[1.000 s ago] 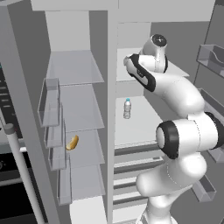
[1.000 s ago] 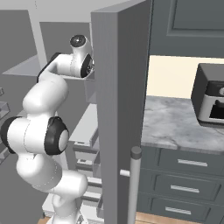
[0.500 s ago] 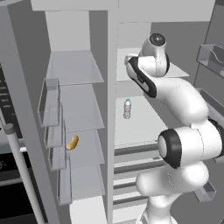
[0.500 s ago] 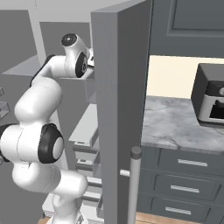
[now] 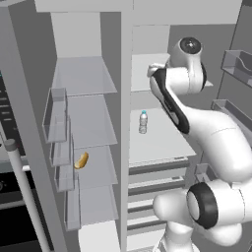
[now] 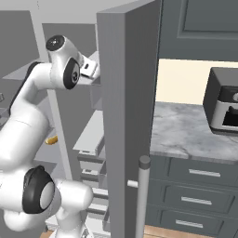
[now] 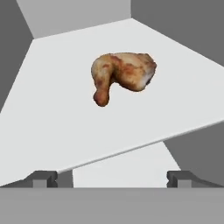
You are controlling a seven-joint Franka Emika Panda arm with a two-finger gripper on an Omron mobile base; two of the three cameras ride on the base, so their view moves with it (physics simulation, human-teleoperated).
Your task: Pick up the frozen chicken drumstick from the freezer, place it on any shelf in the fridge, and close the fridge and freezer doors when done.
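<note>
While the arm draws back from an upper fridge shelf (image 7: 52,109), the chicken drumstick (image 7: 121,74) lies flat on that white shelf, well inside its front edge and apart from the side walls. The gripper (image 7: 112,178) sits short of the shelf's front edge with its jaws spread wide and nothing between them; the two dark fingertips (image 7: 43,178) stand far apart, clear of the drumstick. On the shelf below, a small water bottle (image 5: 142,122) stands upright. To the left, in the freezer compartment, a small golden-brown item (image 5: 81,160) rests on a clear shelf; what it is cannot be told. Both doors stand open: the fridge door (image 6: 128,121) with its vertical handle, and the freezer door (image 5: 22,162) at far left.
</note>
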